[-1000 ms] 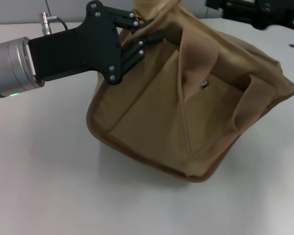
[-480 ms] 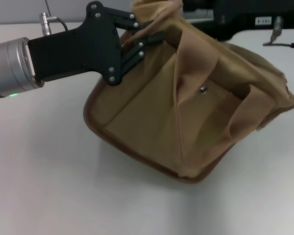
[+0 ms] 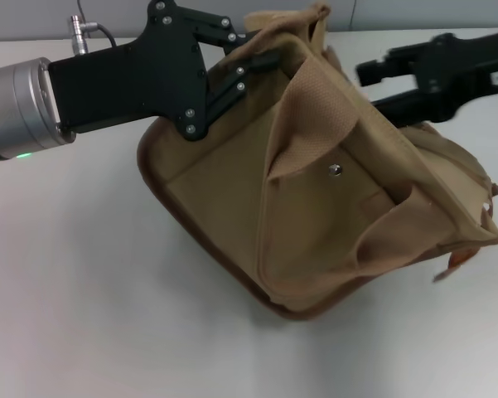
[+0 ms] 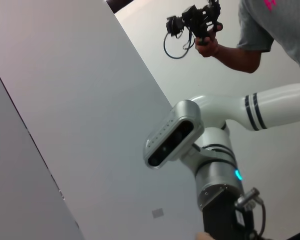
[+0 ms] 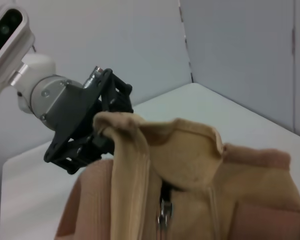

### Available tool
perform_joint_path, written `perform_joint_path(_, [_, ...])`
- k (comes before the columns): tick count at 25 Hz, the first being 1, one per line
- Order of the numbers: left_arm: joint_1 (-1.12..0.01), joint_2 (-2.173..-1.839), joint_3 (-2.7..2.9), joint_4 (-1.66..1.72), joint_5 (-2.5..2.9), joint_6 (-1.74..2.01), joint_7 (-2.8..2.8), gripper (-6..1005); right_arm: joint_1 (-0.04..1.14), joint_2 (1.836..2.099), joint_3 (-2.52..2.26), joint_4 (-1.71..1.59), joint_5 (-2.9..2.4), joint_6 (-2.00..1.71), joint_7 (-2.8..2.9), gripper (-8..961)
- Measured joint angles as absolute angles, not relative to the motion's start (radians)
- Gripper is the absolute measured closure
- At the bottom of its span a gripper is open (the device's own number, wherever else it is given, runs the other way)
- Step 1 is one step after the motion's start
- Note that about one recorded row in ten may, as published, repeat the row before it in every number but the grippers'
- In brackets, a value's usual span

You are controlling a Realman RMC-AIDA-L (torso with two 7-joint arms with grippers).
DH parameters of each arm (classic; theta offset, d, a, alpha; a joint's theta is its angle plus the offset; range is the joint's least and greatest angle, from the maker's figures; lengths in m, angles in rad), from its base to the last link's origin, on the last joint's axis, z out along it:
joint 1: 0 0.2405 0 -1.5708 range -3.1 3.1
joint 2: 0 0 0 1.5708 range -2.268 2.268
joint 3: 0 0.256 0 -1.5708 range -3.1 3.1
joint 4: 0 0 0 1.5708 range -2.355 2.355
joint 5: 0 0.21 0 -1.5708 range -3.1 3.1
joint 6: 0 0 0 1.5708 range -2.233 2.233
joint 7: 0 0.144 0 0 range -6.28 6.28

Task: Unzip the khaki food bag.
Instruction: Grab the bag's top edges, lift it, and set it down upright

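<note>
The khaki food bag (image 3: 232,195) hangs tilted over the white table (image 3: 74,282), its front pocket and metal snap (image 3: 336,170) facing me. My left gripper (image 3: 257,51) is shut on the fabric at the bag's upper left end and holds it up. My right gripper (image 3: 381,87) reaches in from the right with its fingers apart, just beside the bag's top edge. In the right wrist view the bag (image 5: 189,200) fills the lower part, with the silver zipper pull (image 5: 163,212) hanging at the closed top seam and the left gripper (image 5: 87,135) behind it.
A wide strap handle (image 3: 311,108) folds over the bag's front. A small orange tab (image 3: 456,259) sticks out at the bag's right end. The left wrist view shows a wall, the robot's right arm (image 4: 172,137) and a person (image 4: 269,35) holding a device.
My right gripper has moved down beside the bag's top. The bag has swung, its bottom moving left and down. The left gripper keeps its hold.
</note>
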State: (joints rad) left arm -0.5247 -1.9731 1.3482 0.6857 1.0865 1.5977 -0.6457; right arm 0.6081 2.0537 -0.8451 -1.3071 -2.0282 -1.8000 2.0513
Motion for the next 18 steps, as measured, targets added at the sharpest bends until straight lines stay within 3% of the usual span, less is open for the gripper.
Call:
perform_joint_path(9, [-0.532, -1.981, 1.329, 0.686, 1.126, 1.600, -0.644, 913, 0.480, 2.085, -0.822, -1.279, -1.749, -1.627, 1.885, 110])
perform_joint_path(18, [-0.536, -1.983, 1.327, 0.686, 1.134, 1.608, -0.646, 914, 0.565, 2.079, -0.990, -1.253, -1.773, -1.500, 1.910, 110])
